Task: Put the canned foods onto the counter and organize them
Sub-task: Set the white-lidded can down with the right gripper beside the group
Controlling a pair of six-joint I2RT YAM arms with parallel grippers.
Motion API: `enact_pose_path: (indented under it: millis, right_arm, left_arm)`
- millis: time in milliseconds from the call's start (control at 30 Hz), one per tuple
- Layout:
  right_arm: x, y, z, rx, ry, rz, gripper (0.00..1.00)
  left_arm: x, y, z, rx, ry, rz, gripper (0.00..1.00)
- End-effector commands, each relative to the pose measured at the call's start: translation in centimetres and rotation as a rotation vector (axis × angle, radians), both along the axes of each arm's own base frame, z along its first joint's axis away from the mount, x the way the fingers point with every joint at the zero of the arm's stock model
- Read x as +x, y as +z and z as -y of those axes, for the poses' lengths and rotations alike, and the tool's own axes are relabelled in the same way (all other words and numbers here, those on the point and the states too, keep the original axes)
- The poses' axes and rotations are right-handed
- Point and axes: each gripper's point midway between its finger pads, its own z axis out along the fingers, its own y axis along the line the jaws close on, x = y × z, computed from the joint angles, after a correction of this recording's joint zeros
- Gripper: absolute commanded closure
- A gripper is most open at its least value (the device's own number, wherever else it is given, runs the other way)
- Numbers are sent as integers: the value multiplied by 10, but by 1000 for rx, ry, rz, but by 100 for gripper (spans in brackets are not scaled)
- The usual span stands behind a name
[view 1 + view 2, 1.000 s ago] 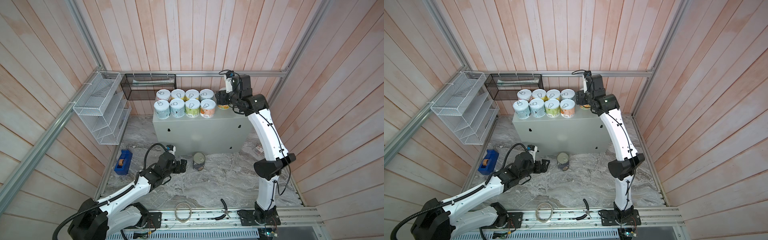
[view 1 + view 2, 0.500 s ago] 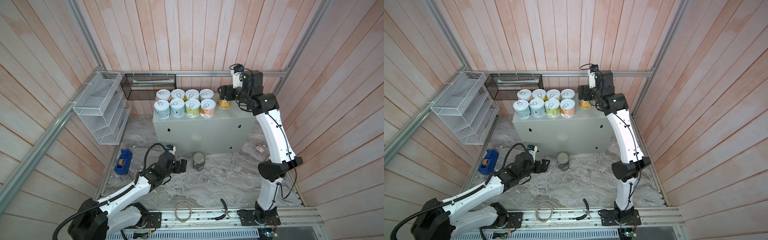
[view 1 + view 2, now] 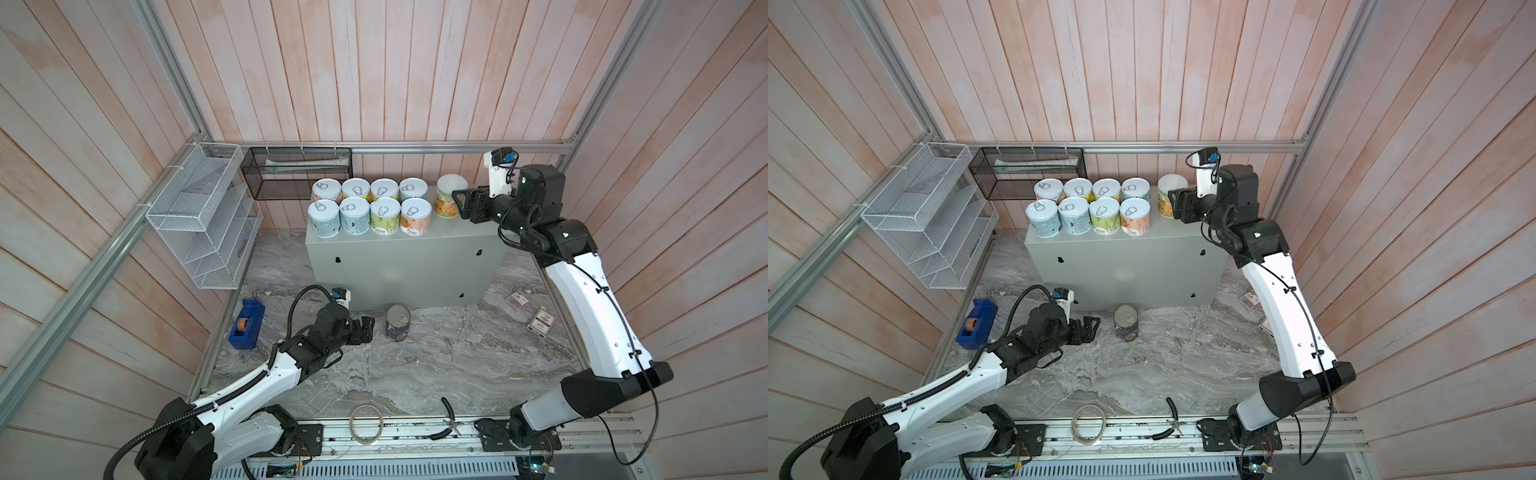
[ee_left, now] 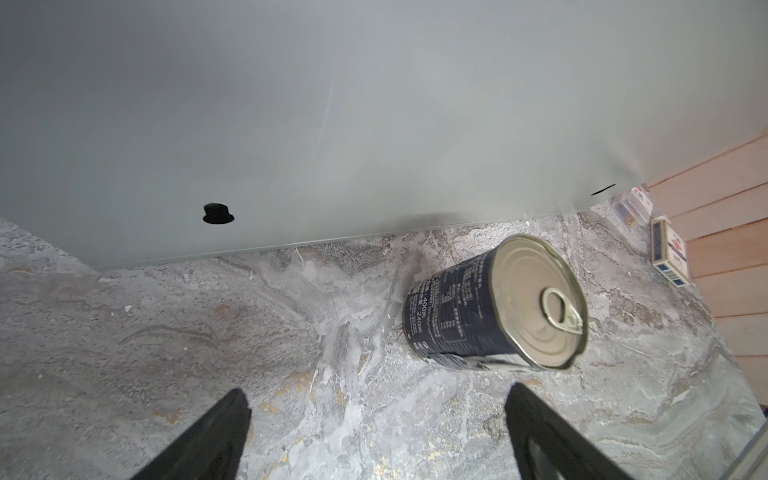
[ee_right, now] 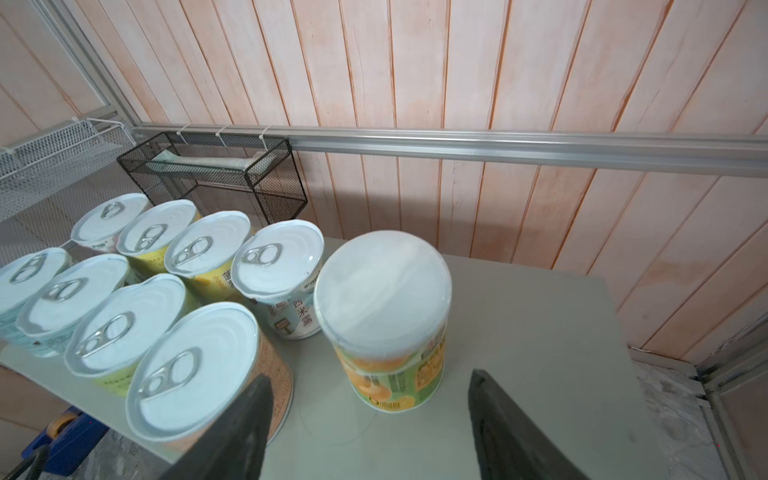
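Observation:
The counter [image 3: 399, 257] is a pale grey-green box, and several pull-tab cans [image 3: 370, 208] stand on its top in two rows. To their right stands a white-lidded can [image 3: 449, 198] with an orange-green label. My right gripper [image 3: 459, 203] hangs open just right of it, apart from it. In the right wrist view this can [image 5: 386, 316] stands ahead of the open gripper [image 5: 370, 399], not between the fingers. A dark navy can [image 3: 397, 323] stands on the marble floor in front of the counter. My left gripper [image 3: 368, 328] is open beside it. In the left wrist view the navy can [image 4: 494, 303] lies ahead of the open gripper [image 4: 378, 390].
A blue tape dispenser [image 3: 246, 324] sits at the floor's left edge. Small boxes [image 3: 540, 324] lie at the right. A tape roll ring [image 3: 365, 424] and pliers [image 3: 449, 419] lie near the front rail. A white wire rack [image 3: 199, 216] and a black mesh basket [image 3: 297, 172] hang on the walls.
My right gripper has drawn back to the right from the white-lidded can, leaving it standing on the counter. The left arm has not moved.

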Motion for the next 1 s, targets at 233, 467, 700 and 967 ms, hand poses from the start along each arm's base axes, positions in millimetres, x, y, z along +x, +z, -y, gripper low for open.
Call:
enact_pose_path:
  millis: [233,467,700,967]
  right_arm:
    - [6,9,1,144,105,86,31]
    - [18,-1,-6,165,134,59,32]
    - [30,-11,-14,191,159,35,37]
    - [36,-17,-20,222,178,18,39]
  left_arm:
    - [1,8,5,-48,-14,23,2]
    - [1,5,5,-40,-14,19,2]
    - [1,1,5,-36,-16,10,2]
    - [1,-1,5,-30,-15,6,2]
